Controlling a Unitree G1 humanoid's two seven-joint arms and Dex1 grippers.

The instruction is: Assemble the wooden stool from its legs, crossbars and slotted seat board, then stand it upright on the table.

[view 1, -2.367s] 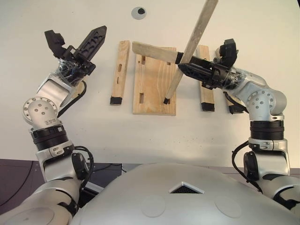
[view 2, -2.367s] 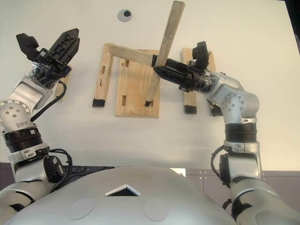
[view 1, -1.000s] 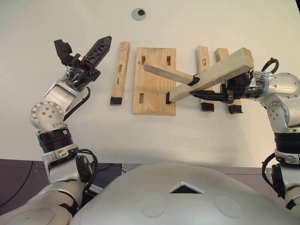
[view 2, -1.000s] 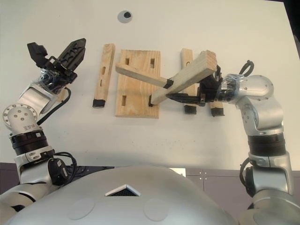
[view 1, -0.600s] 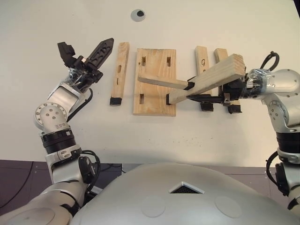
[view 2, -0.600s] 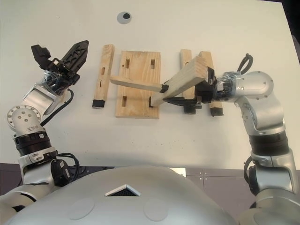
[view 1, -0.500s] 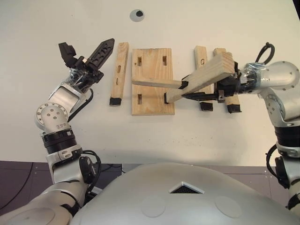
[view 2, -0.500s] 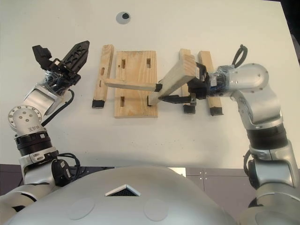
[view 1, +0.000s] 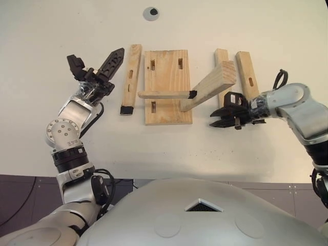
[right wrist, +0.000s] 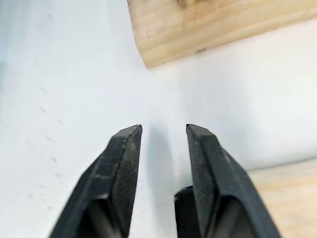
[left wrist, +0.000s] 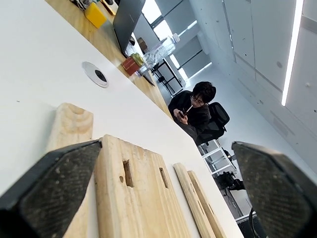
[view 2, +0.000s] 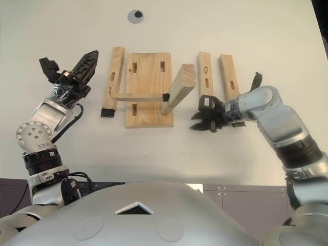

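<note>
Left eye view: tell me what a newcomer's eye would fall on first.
A leg stands unheld on the seat board at the table's middle, with a crossbar jutting from it toward the robot's left. Just right of it the right gripper sits open and empty, low over the table. The left gripper hangs open beside a loose leg.

Right gripper (view 1: pixel 215 119) lets go of the leg (view 1: pixel 209 87) and pulls back to the desk (view 1: pixel 154 148) just beside the seat board (view 1: pixel 166 110), fingers apart. The leg leans unheld, foot on the board. Its crossbar (view 1: pixel 163 95) swings level across the board.
</note>
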